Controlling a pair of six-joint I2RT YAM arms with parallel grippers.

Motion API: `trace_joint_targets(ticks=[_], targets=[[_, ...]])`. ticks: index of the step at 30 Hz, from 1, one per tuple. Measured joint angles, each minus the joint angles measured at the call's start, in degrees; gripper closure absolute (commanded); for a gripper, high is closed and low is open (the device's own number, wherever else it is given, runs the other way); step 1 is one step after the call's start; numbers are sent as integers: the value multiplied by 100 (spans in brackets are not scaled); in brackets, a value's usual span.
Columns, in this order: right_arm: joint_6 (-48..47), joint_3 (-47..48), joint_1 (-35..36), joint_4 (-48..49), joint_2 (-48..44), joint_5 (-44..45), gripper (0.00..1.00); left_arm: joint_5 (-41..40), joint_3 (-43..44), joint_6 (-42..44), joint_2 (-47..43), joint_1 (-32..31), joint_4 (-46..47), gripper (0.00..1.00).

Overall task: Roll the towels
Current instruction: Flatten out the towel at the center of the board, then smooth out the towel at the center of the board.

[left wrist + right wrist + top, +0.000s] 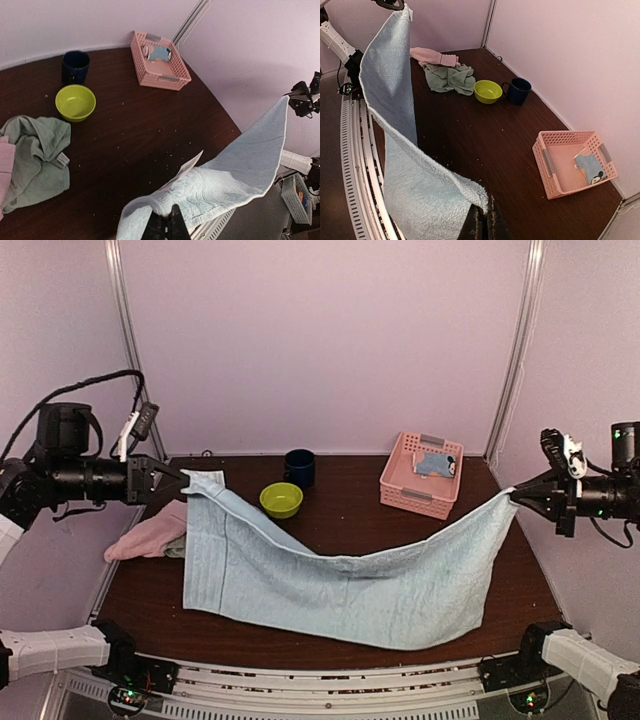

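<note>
Left gripper (180, 478), at the left edge of the top view, is closed tight on one upper corner of the plain pale blue towel (350, 585). Right gripper (515, 497), at the right edge, is pinched shut on the opposite corner. The towel hangs between them as a sagging sheet, and its lower part appears to rest on the table (330, 520) toward the bottom of the frame. Each grip takes only a narrow margin of cloth. Judged risk: the towel's weight could pull a corner free, dropping that side in a bunch unfit for rolling. The front hem lies close to the table's near edge and could slide off if the cloth is laid down short. The lime-green bowl (281, 499) stands just behind the drooping upper edge, so a rearward swing could drag it. The pink towel (145, 537) and mint green towel (37, 155) lie heaped at centre left, beside the held cloth. The patterned towel (435, 464) lies in the pink basket (405, 485), upper right.
</note>
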Motion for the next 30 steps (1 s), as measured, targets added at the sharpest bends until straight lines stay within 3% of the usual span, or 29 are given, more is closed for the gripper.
trace_joint_targets(ticks=[3, 6, 7, 8, 10, 11, 12, 15, 18, 22, 23, 25, 28, 30], targets=[[387, -654, -2, 372, 168, 210, 100, 46, -623, -142, 599, 0, 323, 100], [833, -1180, -4, 935, 726, 654, 100, 42, -1091, -225, 1827, 0, 817, 100], [957, -1303, -4, 1150, 984, 813, 96, 33, -1119, -227, 2295, 0, 951, 100], [1080, -1412, -4, 1397, 1311, 990, 86, 17, -1110, -225, 2809, 0, 1132, 99], [1311, -1504, -2, 1871, 2037, 1349, 73, -52, -887, -199, 3773, 7, 1318, 77], [1443, -1497, -4, 2050, 2361, 1506, 57, -129, -645, -151, 4282, 11, 1412, 67], [1578, -1392, -4, 2186, 2822, 1731, 48, -214, -435, -127, 4627, 17, 1475, 64], [1908, -933, -11, 2347, 3891, 2135, 39, -452, -66, -90, 5108, 37, 1775, 61], [2009, -807, -11, 2413, 3998, 2411, 39, -656, -170, -72, 4732, 17, 1928, 61], [1808, -994, -11, 2380, 3117, 2621, 45, -680, -822, 7, 3648, -142, 2122, 65], [1635, -1117, -11, 2334, 2809, 2618, 46, -656, -1025, 33, 3399, -225, 2162, 67], [1141, -1443, -7, 2153, 2258, 2597, 50, -597, -1408, 63, 3062, -420, 2208, 85], [260, -2044, 144, 1690, 1878, 2634, 56, -468, -1932, 138, 3014, -815, 2214, 97], [-258, -2415, 391, 1329, 1899, 2710, 60, -415, -2144, 190, 3239, -1023, 2175, 100]])
